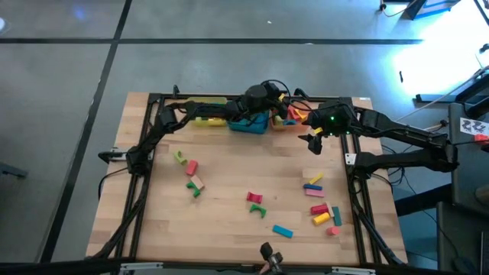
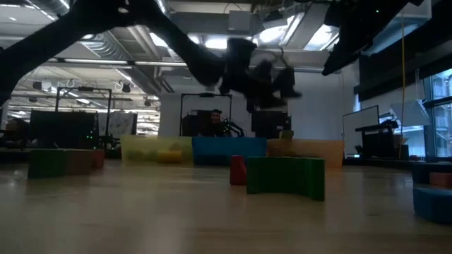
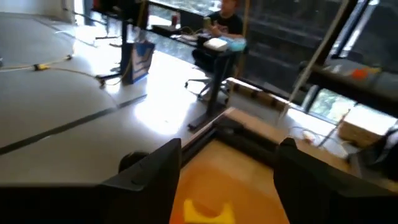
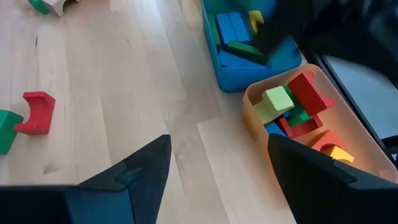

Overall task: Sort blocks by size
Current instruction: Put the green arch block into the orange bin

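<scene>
— Where are we seeing the two grippers?

— From overhead, the left gripper [image 1: 284,109] is hanging over the trays at twelve o'clock on the table [image 1: 229,191], above the orange tray [image 1: 292,120]. Its wrist view shows its two dark fingers [image 3: 155,180] spread apart and empty, with a yellow arch-shaped block [image 3: 208,211] lying below on the smooth orange floor. The right gripper [image 1: 312,143] is hovering at about two o'clock, just off the trays, its flat fingers [image 4: 134,177] also released, gripping nothing.

— And the blocks?

— We are finding chunky square-edged ones, red, pale green and yellow, piled in the orange tray, and blue slabs with a green bar in the blue tray [image 4: 239,68] beside it. The yellow tray [image 1: 208,120] is sitting at eleven o'clock. Loose pieces are lying on the pale wood grain: a red arch [image 4: 36,112] and green arch [image 4: 7,129] touching near the centre, a small cluster [image 1: 191,174] at nine o'clock, and another group [image 1: 322,205] at four o'clock.
</scene>
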Robot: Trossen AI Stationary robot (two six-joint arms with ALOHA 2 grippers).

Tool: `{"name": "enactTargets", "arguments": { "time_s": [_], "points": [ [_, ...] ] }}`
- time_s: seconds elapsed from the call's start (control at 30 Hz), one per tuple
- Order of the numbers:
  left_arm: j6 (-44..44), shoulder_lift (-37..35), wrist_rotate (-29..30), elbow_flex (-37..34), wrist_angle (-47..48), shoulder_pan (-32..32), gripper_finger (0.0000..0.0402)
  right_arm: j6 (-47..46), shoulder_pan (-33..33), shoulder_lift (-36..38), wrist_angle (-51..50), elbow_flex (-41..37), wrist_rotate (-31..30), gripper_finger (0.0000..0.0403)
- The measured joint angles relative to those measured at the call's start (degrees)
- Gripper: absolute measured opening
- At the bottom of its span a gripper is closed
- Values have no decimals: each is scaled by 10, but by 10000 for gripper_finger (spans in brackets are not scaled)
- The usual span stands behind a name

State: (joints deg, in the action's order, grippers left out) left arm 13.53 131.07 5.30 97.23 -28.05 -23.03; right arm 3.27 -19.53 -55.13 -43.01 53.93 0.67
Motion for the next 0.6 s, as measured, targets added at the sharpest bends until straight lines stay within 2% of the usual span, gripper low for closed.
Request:
{"name": "enactTargets", "arguments": {
  "time_s": [0.13, 0.23, 0.47, 0.6],
  "points": [
    [-2, -56, -33, 1, 93, 0, 221, 0, 0, 0, -7, 0, 4, 269],
    [-40, -102, -52, 1, 206, 0, 221, -6, 0, -1, -13, 0, 6, 269],
    [-121, -200, -60, 1, 489, 2, 221, -16, 1, -12, -15, 0, 97, 269],
    [-135, -242, -62, 1, 636, 9, 221, -15, 1, -24, -9, 0, 109, 269]
  ]
}}
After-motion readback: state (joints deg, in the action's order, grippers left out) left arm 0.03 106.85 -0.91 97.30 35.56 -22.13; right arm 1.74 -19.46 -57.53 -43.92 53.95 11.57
